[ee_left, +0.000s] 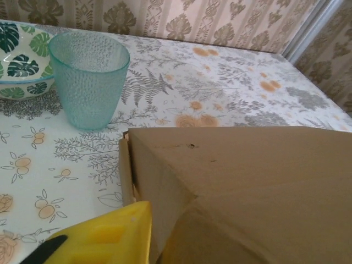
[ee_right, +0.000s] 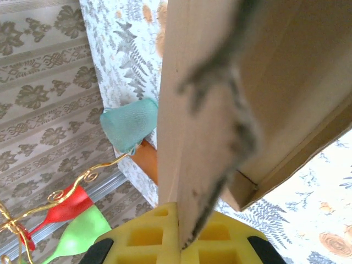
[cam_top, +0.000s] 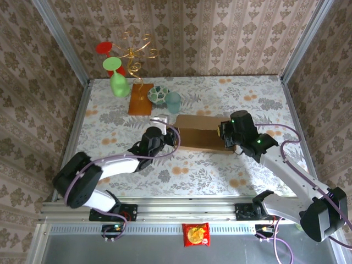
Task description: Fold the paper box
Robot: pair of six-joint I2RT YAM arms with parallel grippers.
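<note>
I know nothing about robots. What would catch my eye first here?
Probably the brown paper box in the middle of the flowery table, with a robot arm at each end; the right arm's jaws are closed on one cardboard edge. Behind it, at the back left, stands a curly gold wire stand with bright red and green glasses by it, and a teal cup sits close to the box.
</note>
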